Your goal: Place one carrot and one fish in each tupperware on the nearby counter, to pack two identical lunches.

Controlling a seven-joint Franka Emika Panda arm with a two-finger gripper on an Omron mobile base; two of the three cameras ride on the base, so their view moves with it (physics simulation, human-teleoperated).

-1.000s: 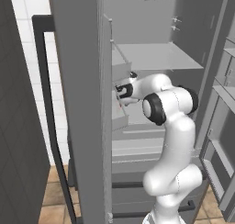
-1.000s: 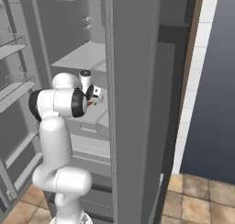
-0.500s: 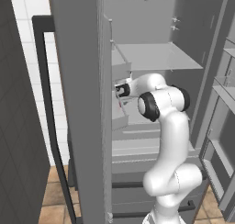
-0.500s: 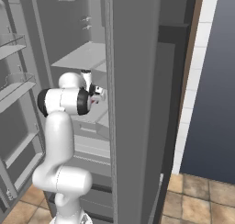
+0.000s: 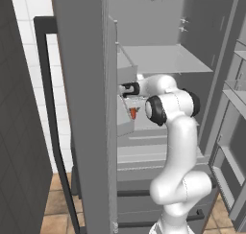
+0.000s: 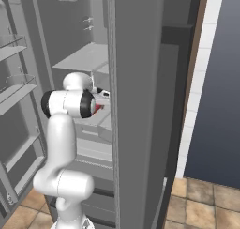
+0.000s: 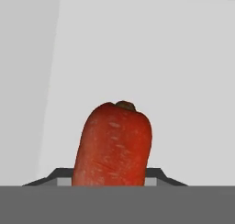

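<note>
A: Fridge interior, grey, door swung wide. Where's the carrot?

B: Held in the gripper just below the wrist in the left base view, a small red-orange spot beside the fridge's inner wall.

A: Which way from the jaws?

B: Dead centre in the hand view, rising between the fingertips, long axis running up the frame, stem end at the top.

A: Gripper state?

B: The jaws are clamped on it.

A: Arm pose?

B: Elbow bent, forearm reaching leftward into the compartment, hand pointing down.
</note>
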